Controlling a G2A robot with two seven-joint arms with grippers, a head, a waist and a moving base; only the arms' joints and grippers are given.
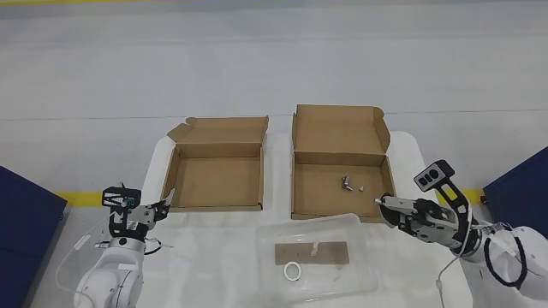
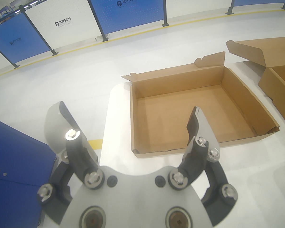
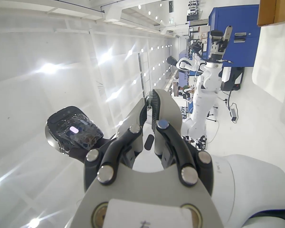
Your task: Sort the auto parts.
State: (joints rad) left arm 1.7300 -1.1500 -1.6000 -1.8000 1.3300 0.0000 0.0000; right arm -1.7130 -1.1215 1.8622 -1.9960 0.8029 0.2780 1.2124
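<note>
Right gripper (image 1: 384,198) sits toward the table's (image 1: 214,248) right edge, at the near right corner of the right box (image 1: 294,180), fingers pinched on what looks like a small threaded part (image 3: 149,98), though it is hard to make out. Left gripper (image 2: 128,110) is spread wide, holding nothing, by the left edge beside the left box (image 1: 171,180). Best to bring the tips over the box wall and low beside the metal piece (image 1: 347,181) before letting go, lest the part bounce out.
</note>
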